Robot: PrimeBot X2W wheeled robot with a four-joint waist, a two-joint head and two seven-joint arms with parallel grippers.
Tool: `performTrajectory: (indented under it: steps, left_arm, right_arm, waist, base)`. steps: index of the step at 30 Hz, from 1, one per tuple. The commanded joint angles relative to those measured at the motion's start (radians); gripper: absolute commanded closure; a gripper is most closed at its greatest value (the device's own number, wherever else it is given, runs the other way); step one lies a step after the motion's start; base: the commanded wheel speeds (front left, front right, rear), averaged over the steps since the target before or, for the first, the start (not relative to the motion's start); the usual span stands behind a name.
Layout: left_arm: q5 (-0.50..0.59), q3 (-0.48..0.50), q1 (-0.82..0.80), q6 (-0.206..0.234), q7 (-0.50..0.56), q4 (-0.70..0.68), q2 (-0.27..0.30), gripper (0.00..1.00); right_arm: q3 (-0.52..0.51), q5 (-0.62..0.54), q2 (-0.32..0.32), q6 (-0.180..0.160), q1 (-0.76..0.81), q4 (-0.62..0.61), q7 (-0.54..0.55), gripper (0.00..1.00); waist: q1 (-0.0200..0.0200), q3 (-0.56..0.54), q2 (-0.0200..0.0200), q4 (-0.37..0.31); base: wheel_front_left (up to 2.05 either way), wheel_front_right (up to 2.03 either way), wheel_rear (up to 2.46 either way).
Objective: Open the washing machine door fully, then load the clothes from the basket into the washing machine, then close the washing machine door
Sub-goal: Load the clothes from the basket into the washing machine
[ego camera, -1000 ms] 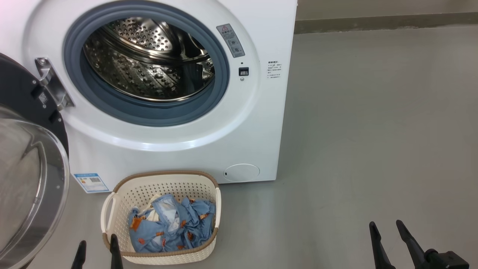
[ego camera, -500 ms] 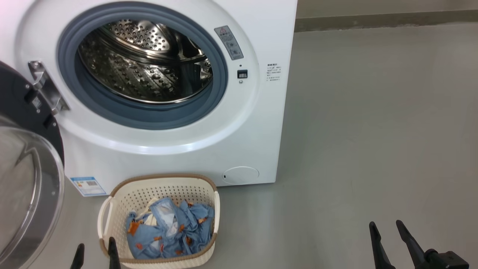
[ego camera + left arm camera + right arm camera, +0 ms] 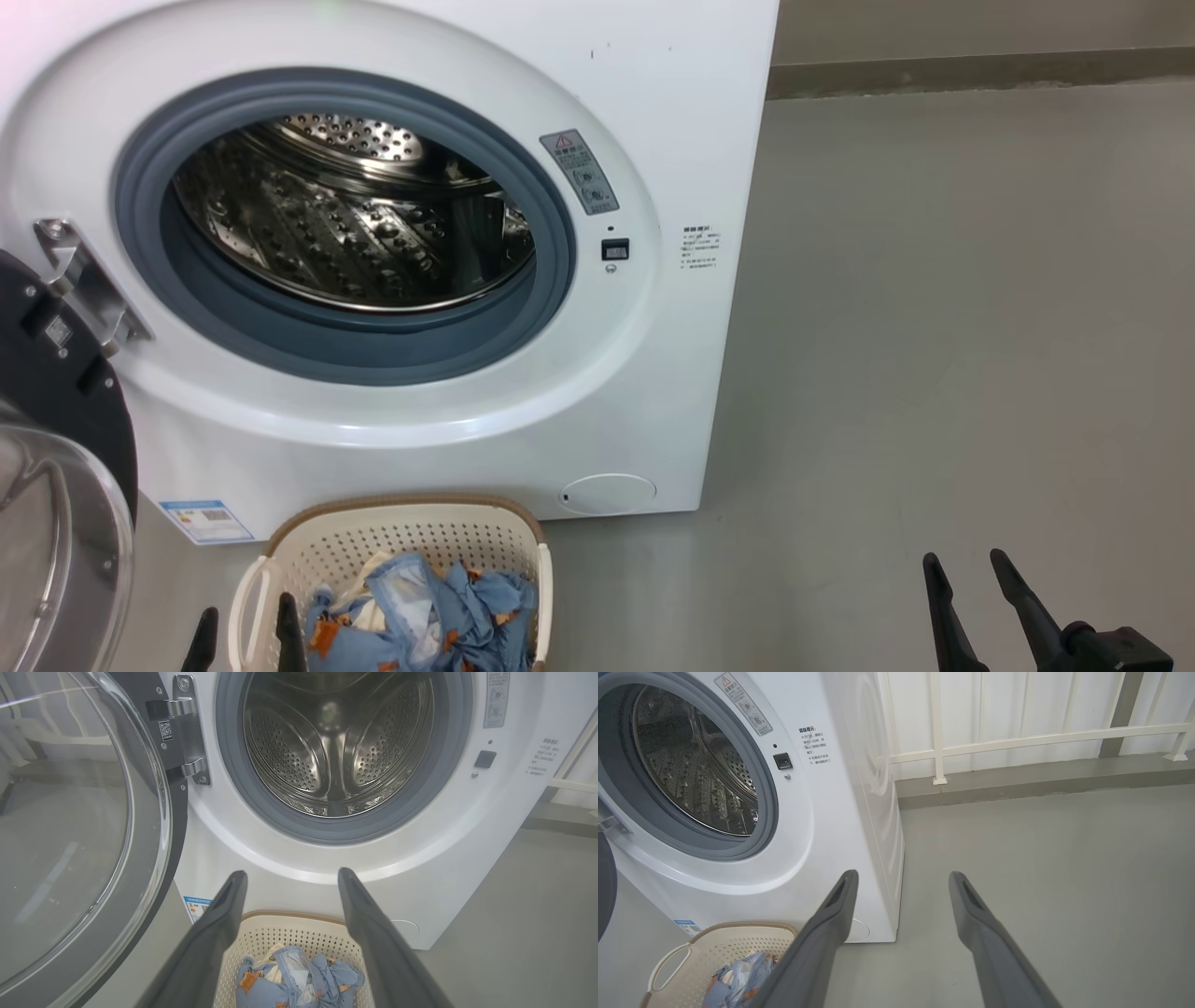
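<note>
Left pincer [image 3: 292,873], jaws spread wide and empty, hung just short of the basket [image 3: 289,915] of blue clothes [image 3: 294,980]. Beyond it stood the washing machine [image 3: 420,858], its door [image 3: 174,826] swung open to the pincer's left, drum [image 3: 336,751] bare. Right pincer [image 3: 903,873] gaped empty over the floor [image 3: 1064,858]. Loading looked about to start: next, dip down and pinch a garment.

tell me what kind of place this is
Most likely a laundry corner, perhaps in a utility or test room: a white front-loading washing machine stands on a bare grey floor, a basket of clothes sits before it, and a white railing runs behind.
</note>
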Motion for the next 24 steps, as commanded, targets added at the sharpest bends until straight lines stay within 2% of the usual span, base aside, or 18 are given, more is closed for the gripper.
performTrajectory:
  steps: [1,16,24]
  left_arm:
    - [0.004,0.034,-0.023,0.002,-0.007,-0.019,0.005,0.00]
    - [-0.007,0.033,-0.017,-0.002,-0.007,-0.026,0.005,0.00]
    - [-0.027,0.015,-0.061,-0.027,-0.007,0.058,0.005,0.00]
  right_arm:
    - [0.023,0.007,-0.010,0.002,-0.019,-0.024,-0.012,0.00]
    - [0.027,0.014,-0.010,0.002,-0.021,-0.024,-0.012,0.00]
    - [0.038,0.025,-0.010,0.002,-0.047,-0.022,-0.012,0.00]
  waist:
    - [0.0000,0.000,0.0000,0.001]
    - [0.0000,0.015,0.0000,0.002]
    - [0.0000,0.103,0.0000,-0.020]
  base:
    - [0.49,-0.49,0.00]
    - [0.04,-0.04,0.00]
    - [0.00,0.00,0.00]
